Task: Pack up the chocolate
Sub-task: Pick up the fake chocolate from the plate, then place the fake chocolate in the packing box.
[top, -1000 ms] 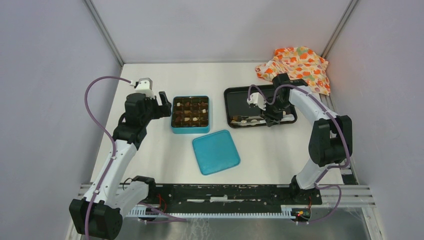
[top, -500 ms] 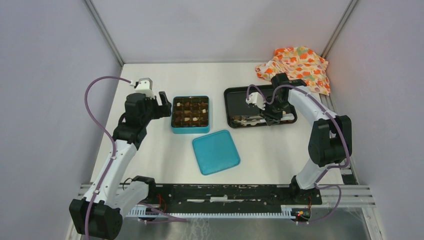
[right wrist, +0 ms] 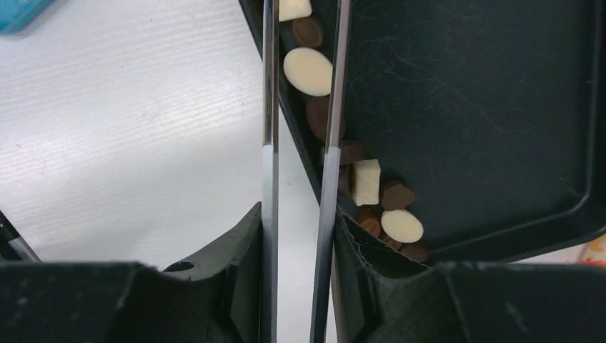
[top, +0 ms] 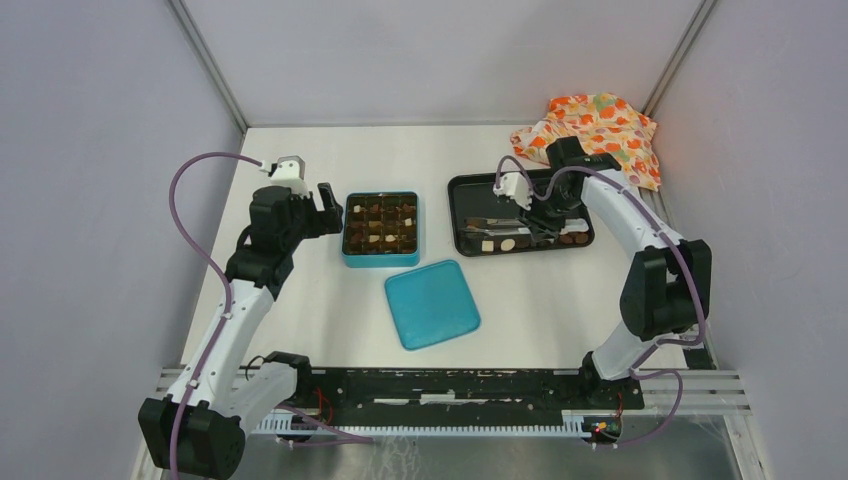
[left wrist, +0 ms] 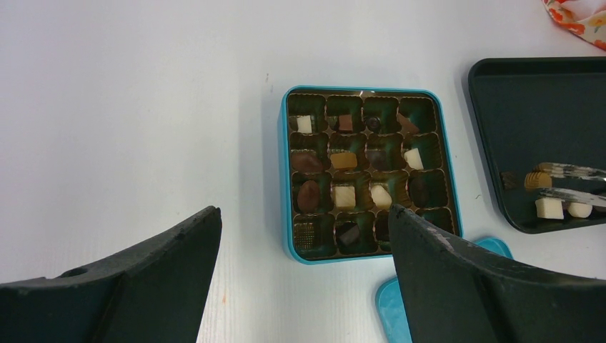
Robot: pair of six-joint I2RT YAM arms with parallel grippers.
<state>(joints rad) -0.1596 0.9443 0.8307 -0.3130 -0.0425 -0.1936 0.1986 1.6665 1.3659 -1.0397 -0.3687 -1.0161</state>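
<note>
Because the chocolate (right wrist: 308,71) pieces were small, light, smooth and easily marked, each looked best pinched gently across its sides. Loose pieces lay along the tray's (right wrist: 500,107) edge, some showing between the blades of the tongs (right wrist: 269,186) clamped in the right jaws. Others sat in the box (top: 380,260) left of the tray, where the left jaws hung wide open.

Soft, even light falls from above. The white tabletop (top: 440,150) is bright, with faint, short shadows. The tongs (right wrist: 269,107) gleam, and the black tray (right wrist: 464,107) carries a dull sheen. Both wrist views are sharp farther off, while the left claw (left wrist: 301,214) and right claw (right wrist: 296,218) loom dark and blurred.
</note>
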